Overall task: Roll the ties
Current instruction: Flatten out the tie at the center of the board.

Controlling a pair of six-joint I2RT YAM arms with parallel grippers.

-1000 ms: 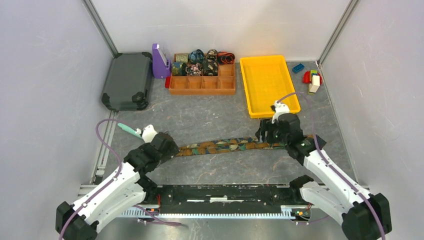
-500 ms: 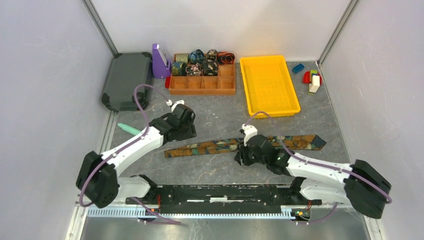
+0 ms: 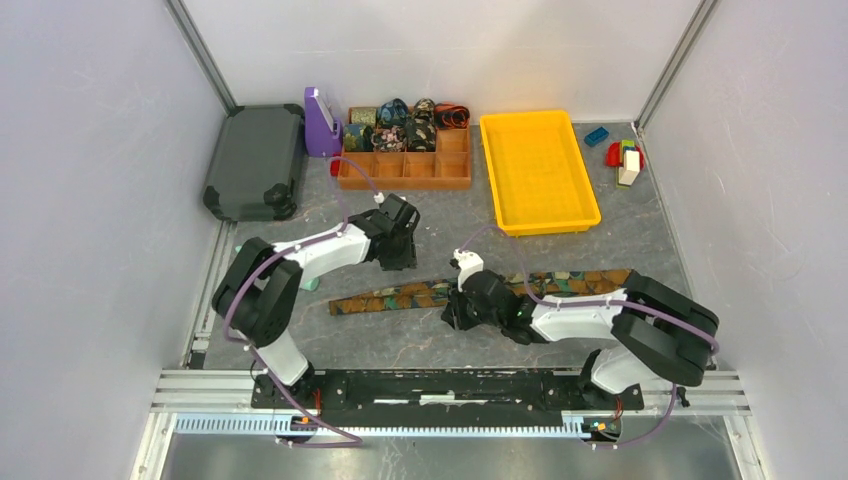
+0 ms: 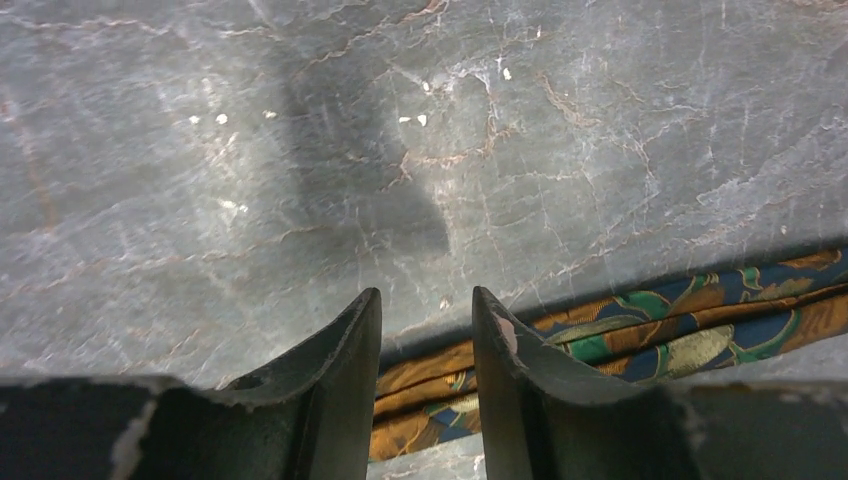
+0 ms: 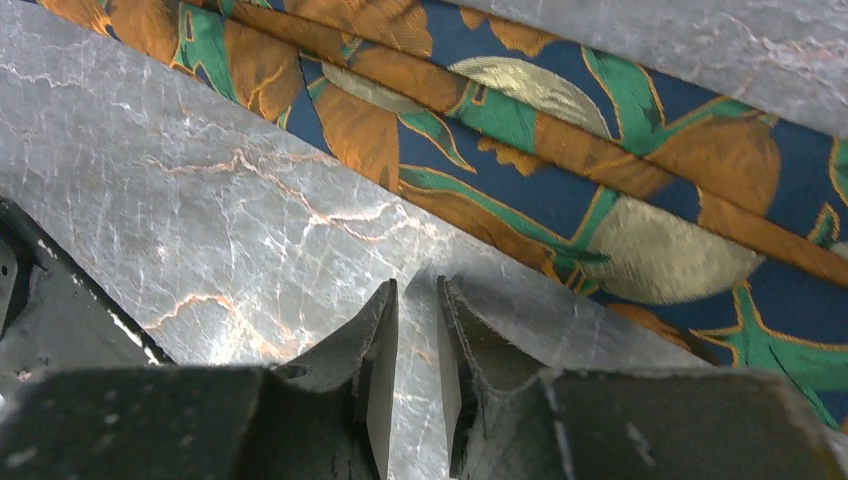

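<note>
One long tie (image 3: 410,294) lies flat and unrolled across the middle of the table (image 3: 420,225), running left to right, its orange, green and blue leaf print facing up. More ties sit as coils (image 3: 390,137) in the back compartments of a brown divided box (image 3: 405,170) at the far edge; seven or so, packed too close to count surely. The left gripper (image 3: 400,252) hangs over bare tabletop just behind the strip's left part, its jaws partway apart with nothing between them. The right gripper (image 3: 455,312) is low over the table just in front of the strip's middle, jaws drawn nearly together with only a thin slit, pinching nothing. The tabletop is grey stone-look with rusty veins. Plain white walls close it in on three sides, with two metal posts in the back corners. Also there: one yellow tray (image 3: 578,215), one dark grey case (image 3: 255,160), one purple holder (image 3: 320,125), and a small cluster of toy blocks (image 3: 625,155)
</note>
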